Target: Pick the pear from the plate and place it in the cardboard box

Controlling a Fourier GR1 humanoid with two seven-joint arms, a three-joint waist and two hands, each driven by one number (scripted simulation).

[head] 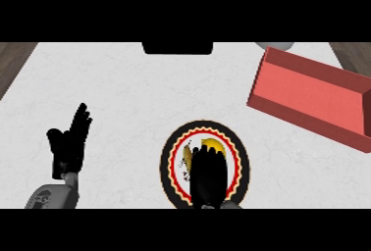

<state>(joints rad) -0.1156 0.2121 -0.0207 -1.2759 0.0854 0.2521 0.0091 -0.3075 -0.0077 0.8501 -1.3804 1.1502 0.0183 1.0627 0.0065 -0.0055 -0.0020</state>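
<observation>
The right robot hand (pixel 206 171) covers part of the yellow pear (pixel 211 144) on the plate (pixel 168 162); whether it grips, I cannot tell. The left robot hand (pixel 70 142) rests open at the left. The red box (pixel 311 98) sits apart.

A kitchen, judging by the pale marbled counter (pixel 145 88) and a decorated plate (pixel 166 162).

The pale, faintly marbled surface (pixel 123 83) carries a plate (pixel 164 162) with a black rim and a red-and-yellow zigzag ring near its front edge, a red box (pixel 304 116) set askew at the right, and a dark block (pixel 177 47) at the far edge
</observation>
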